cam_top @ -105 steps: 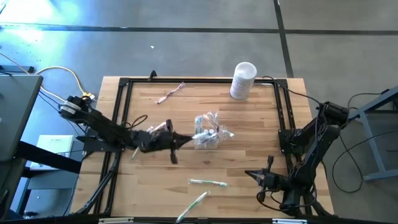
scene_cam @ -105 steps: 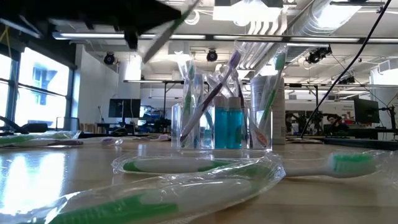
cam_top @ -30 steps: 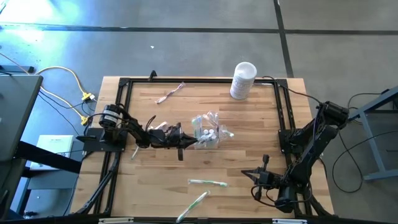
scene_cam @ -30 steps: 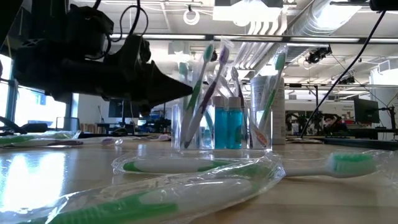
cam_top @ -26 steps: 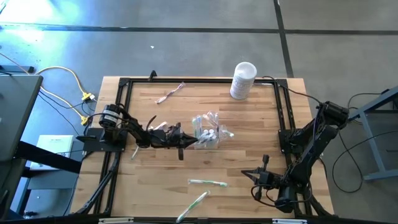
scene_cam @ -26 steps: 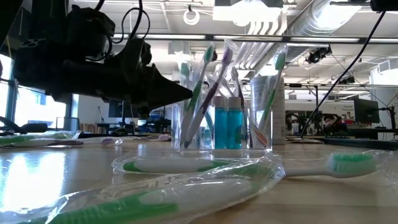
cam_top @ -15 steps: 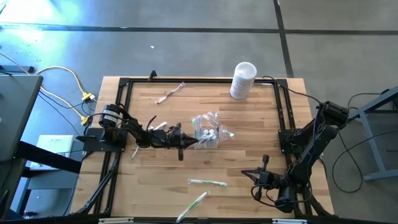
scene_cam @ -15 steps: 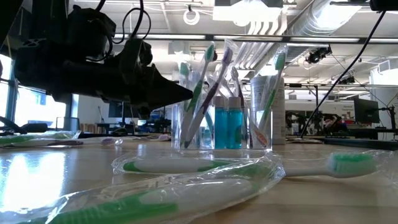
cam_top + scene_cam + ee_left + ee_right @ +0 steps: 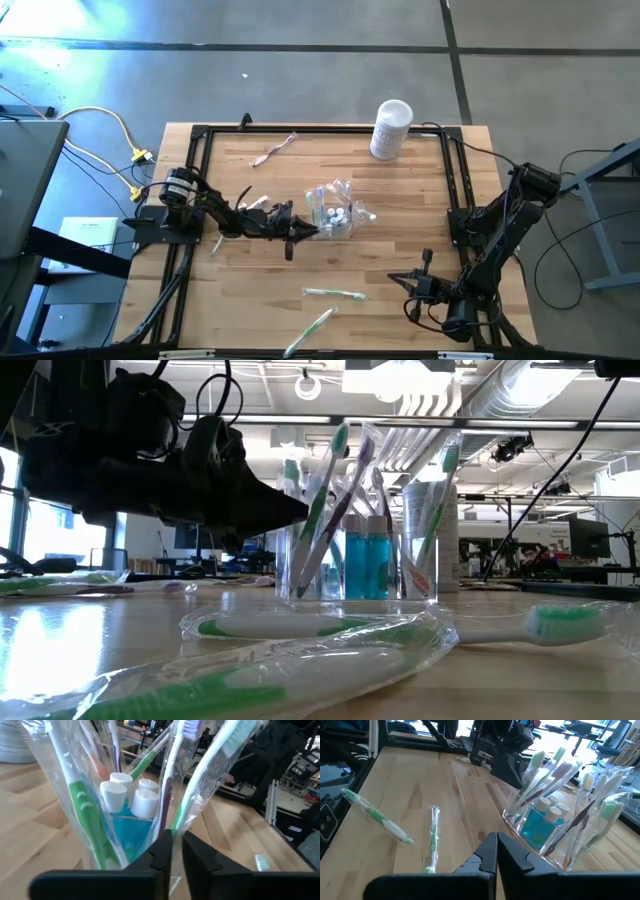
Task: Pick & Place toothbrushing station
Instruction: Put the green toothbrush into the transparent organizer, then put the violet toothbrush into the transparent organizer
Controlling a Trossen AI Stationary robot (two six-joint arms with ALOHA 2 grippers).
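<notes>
A small clear plastic cup (image 9: pixel 335 215) stands mid-table. It holds several wrapped toothbrushes, heads up, and teal tubes with white caps (image 9: pixel 132 800). My left gripper (image 9: pixel 308 231) is at the cup's left side, opening slightly beside a wrapped green-and-white toothbrush (image 9: pixel 322 500) that stands in the cup. My right gripper (image 9: pixel 400 280) is shut and empty over the table's near right part; it also shows in the right wrist view (image 9: pixel 496 845). Two wrapped green toothbrushes (image 9: pixel 335 294) (image 9: pixel 312 328) lie flat near the front edge. My left gripper is beside the handle of the wrapped green-and-white toothbrush, just above the cup's rim, with a small gap between its two fingertips. The fingers come about level from the table's left and point toward the handle. The toothbrush stands tilted, head up, its lower end inside the cup.
A white cylindrical canister (image 9: pixel 390 128) stands at the far right. A pink toothbrush (image 9: pixel 272 150) lies at the far left, and another toothbrush (image 9: pixel 215 245) lies beside the left arm. A black frame (image 9: pixel 200 135) borders the wooden top. There is free wood between the cup and my right gripper.
</notes>
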